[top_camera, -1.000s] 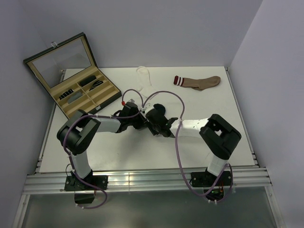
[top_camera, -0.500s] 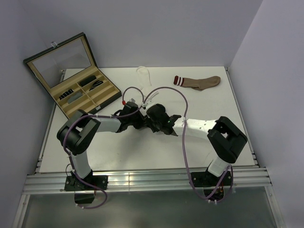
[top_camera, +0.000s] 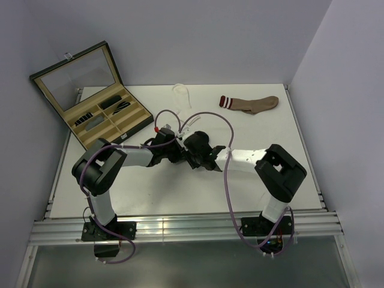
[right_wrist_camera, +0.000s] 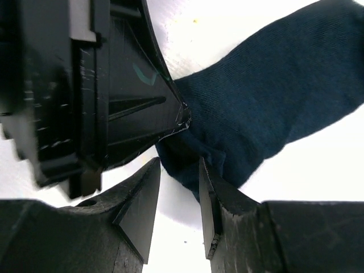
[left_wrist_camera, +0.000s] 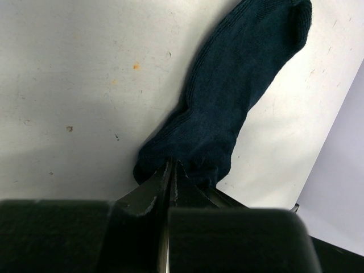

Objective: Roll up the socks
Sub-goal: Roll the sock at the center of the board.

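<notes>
A navy blue sock (left_wrist_camera: 239, 85) lies flat on the white table, its toe pointing away. My left gripper (left_wrist_camera: 172, 166) is shut on the sock's near end. It shows in the top view (top_camera: 179, 153) at the table's middle. My right gripper (right_wrist_camera: 179, 170) is open and faces the left gripper's fingers (right_wrist_camera: 142, 108). Its fingertips sit at the same end of the navy sock (right_wrist_camera: 273, 96), with the fabric edge just above the gap. In the top view the right gripper (top_camera: 192, 157) covers most of the sock. A white sock (top_camera: 182, 95) lies flat at the back. Dark grey rolled socks are in view in the box.
A brown sock with red and white stripes (top_camera: 249, 103) lies at the back right. An open box with compartments (top_camera: 114, 114) stands at the back left corner, its lid raised. Purple cables loop above both wrists.
The right arm's elbow swung out to the right and came back, and its gripper shifted slightly by the left gripper. The left arm has not moved.
</notes>
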